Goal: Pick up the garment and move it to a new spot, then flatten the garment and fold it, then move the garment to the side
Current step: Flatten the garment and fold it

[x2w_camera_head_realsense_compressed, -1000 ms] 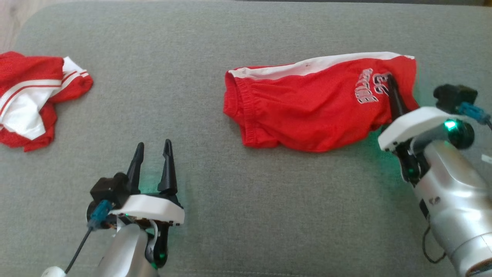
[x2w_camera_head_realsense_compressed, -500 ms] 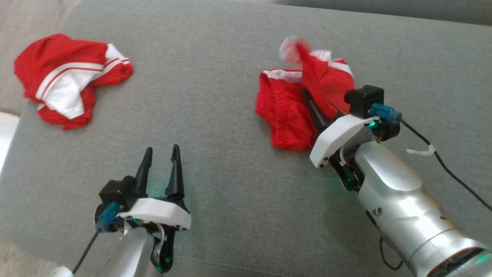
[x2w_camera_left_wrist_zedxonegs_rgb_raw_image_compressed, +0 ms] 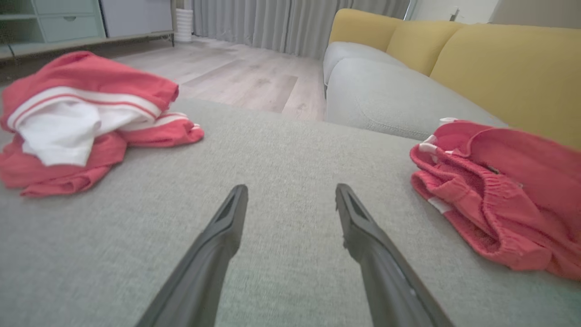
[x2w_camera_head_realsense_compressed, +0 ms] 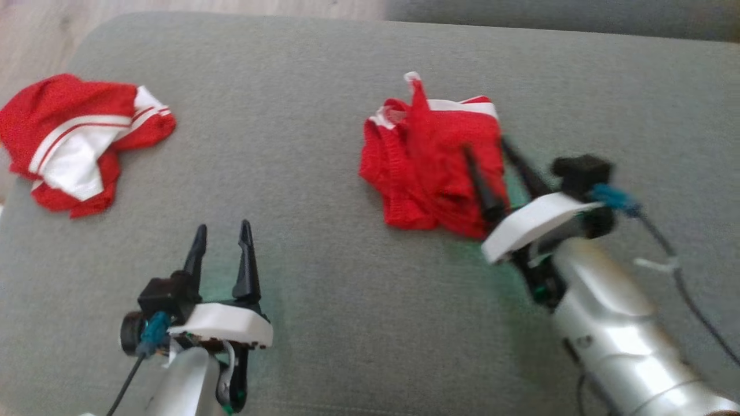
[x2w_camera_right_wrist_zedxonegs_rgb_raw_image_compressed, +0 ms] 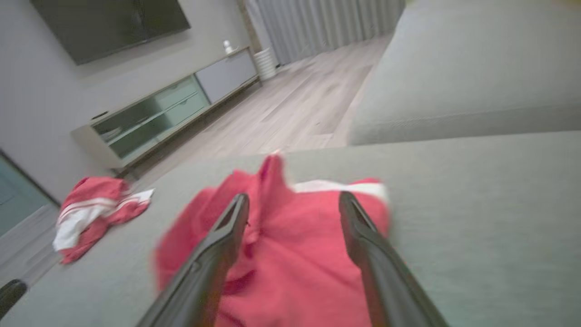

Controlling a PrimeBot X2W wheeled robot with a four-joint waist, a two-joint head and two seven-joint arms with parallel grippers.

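Grey cushion (x2w_camera_head_realsense_compressed: 324,173), garment (x2w_camera_head_realsense_compressed: 428,167) beneath right pincer (x2w_camera_head_realsense_compressed: 484,144)

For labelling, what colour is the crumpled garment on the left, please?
Garment: red with white stripes; head view.

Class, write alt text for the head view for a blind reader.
Red shorts lie bunched on a grey cushion, the right gripper open at their right edge. The left gripper is open at lower left; a red-and-white garment lies crumpled at far left.
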